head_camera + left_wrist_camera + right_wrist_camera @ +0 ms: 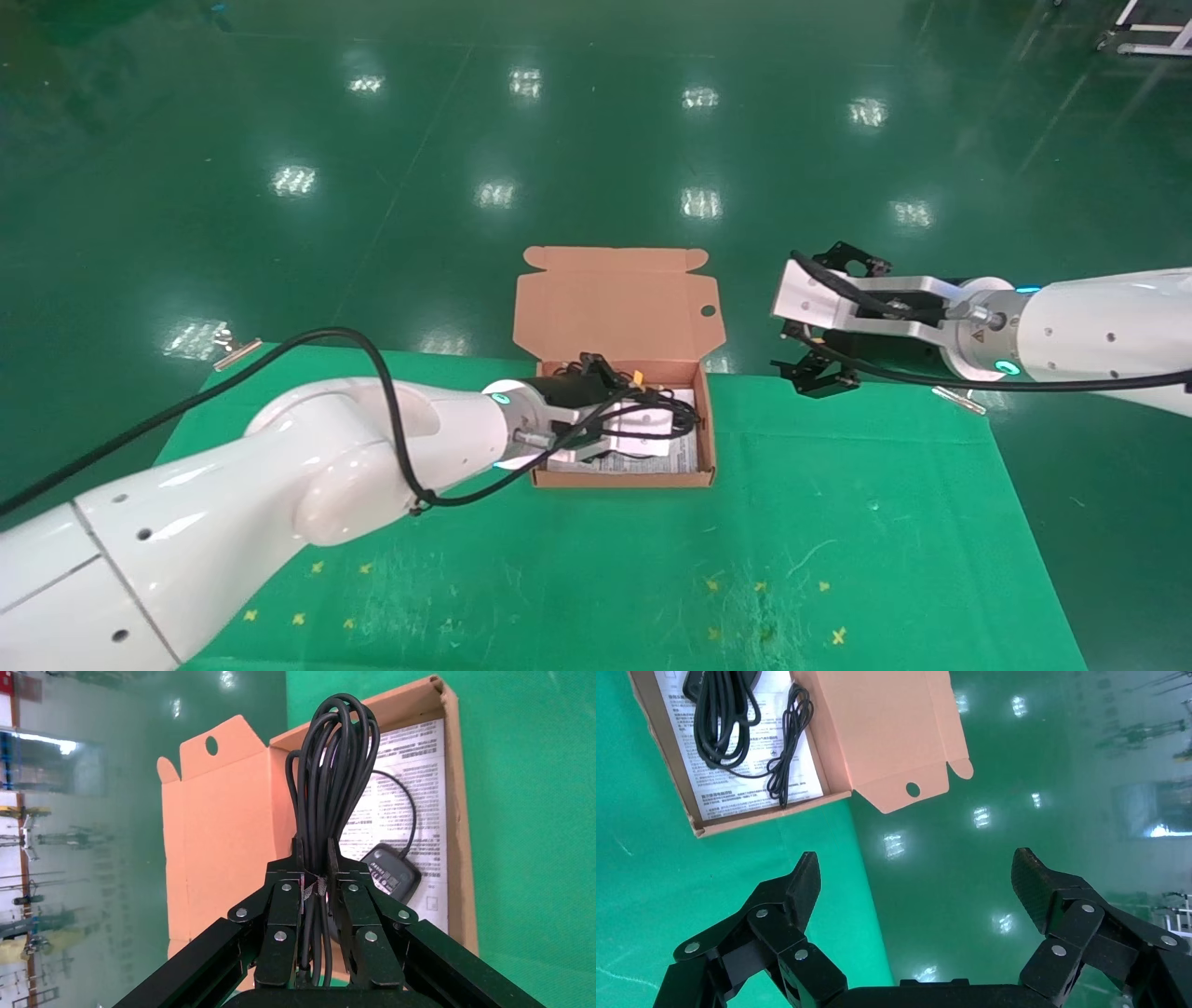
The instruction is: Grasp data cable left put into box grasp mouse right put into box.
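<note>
While the right hand (pixel 916 874) gapes, the left hand (pixel 318 881) pinches the looped data cable (pixel 330 776).

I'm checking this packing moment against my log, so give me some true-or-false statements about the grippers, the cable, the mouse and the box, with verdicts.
1. The left gripper is shut on the data cable. True.
2. The mouse lies on the green cloth outside the box. False: it lies inside the box, on the white printed sheet.
3. The right gripper is open and holds nothing. True.
4. The box's flap lid is folded shut. False: it stands open.
5. The right gripper hangs directly over the box. False: it is off to the box's right, near the table's far edge.
</note>
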Tool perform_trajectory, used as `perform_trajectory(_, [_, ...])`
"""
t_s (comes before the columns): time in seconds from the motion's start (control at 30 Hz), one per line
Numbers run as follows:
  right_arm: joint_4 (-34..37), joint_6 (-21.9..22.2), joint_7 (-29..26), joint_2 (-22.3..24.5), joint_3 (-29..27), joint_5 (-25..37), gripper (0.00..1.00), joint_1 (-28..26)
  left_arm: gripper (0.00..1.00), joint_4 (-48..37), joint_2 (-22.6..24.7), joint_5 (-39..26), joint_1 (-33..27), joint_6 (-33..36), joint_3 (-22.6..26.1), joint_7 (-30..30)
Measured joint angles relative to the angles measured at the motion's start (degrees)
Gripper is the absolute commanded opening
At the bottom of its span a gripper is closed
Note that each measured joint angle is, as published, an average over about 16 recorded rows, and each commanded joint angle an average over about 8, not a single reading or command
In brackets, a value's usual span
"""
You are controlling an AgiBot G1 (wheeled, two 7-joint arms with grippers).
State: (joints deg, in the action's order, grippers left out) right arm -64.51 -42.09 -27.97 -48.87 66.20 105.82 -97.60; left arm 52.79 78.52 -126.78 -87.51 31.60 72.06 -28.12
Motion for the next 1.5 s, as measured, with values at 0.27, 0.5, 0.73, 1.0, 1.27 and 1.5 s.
perform_trajectory(0.27, [-0.54, -0.05, -0.62, 0.17, 0.11, 0.57, 1.0, 0.01, 1.0, 0.36, -0.48, 0.79, -0.33, -0.39, 0.75, -0.16])
perform_trajectory(0.5, [-0.74, -0.16, -0.29, 0.41, -0.12, 0.67, 1.0, -0.75, 1.0, 0.99, -1.82, 1.37, -2.04, -0.62, -0.48, -0.91])
perform_trajectory(0.73, [-1.93, -2.72, 0.85, 0.74, 0.32, 3.17, 1.0, -4.05, 1.0, -0.74, -2.58, 0.94, -5.49, -1.25, -2.13, -2.62])
perform_trajectory(1.0, [-3.27, -7.94, 2.77, 0.42, 1.32, 6.63, 1.0, -8.54, 1.0, -3.13, -3.24, 1.67, -7.5, -0.37, -4.61, -3.7])
perform_trajectory(1.27, [-3.94, -12.8, 4.52, 0.81, -1.48, 3.23, 1.0, -7.16, 1.0, -1.51, -6.7, 9.07, -4.8, 4.7, -9.44, -2.11])
perform_trajectory(1.5, [-4.54, -16.68, 6.12, 2.39, -7.39, -4.91, 1.0, -1.92, 1.0, 1.41, -11.51, 18.98, -0.78, 11.15, -15.53, 0.43])
